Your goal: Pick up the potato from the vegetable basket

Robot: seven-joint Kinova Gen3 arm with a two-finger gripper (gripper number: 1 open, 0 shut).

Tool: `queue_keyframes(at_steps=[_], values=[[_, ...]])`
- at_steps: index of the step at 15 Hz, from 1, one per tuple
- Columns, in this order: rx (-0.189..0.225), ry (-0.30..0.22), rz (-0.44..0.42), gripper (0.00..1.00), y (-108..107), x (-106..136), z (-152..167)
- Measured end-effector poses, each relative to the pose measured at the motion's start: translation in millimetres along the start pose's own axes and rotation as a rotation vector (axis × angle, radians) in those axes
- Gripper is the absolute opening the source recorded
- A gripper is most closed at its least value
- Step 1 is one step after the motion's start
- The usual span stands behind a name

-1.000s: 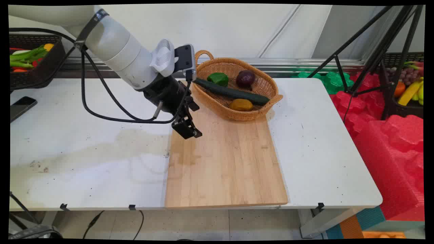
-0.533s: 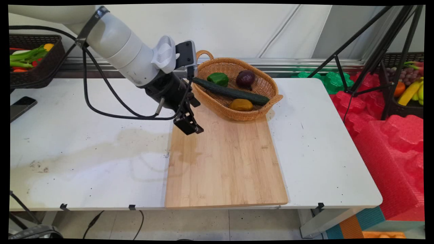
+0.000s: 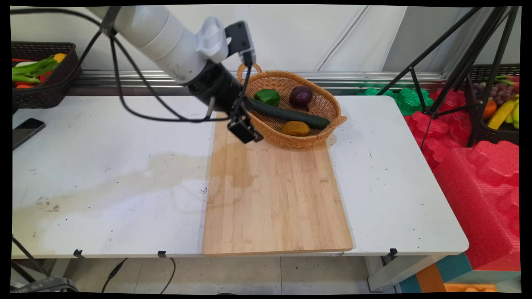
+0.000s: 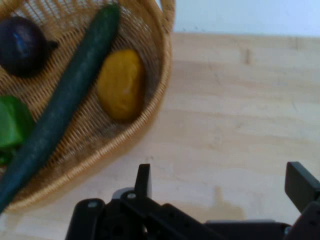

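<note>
End effector point(image 4: 220, 182) spread empty beside wicker basket point(image 4: 150, 107); no lettering.

Bright even light, soft shadow on the cutting board point(image 3: 274, 187); hand view slightly soft

The gripper point(image 3: 246, 131) hangs above the wooden board point(image 3: 274, 191), just beside the wicker basket point(image 3: 328, 109), whose cucumber point(image 3: 286, 113) lies nearest it.

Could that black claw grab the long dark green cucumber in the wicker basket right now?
Probably yes: the black two-finger gripper is open and empty beside the wicker basket, and the long dark green cucumber lies uncovered.
</note>
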Motion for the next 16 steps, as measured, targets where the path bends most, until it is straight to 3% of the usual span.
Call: queue_keyframes(at_steps=[4, 8, 16], values=[[0.032, 0.006, -0.019, 1.00, -13, 27, 6], [0.061, -0.022, -0.026, 1.00, -27, 48, 29], [0.047, -0.099, -0.014, 1.00, -57, 76, 103]])
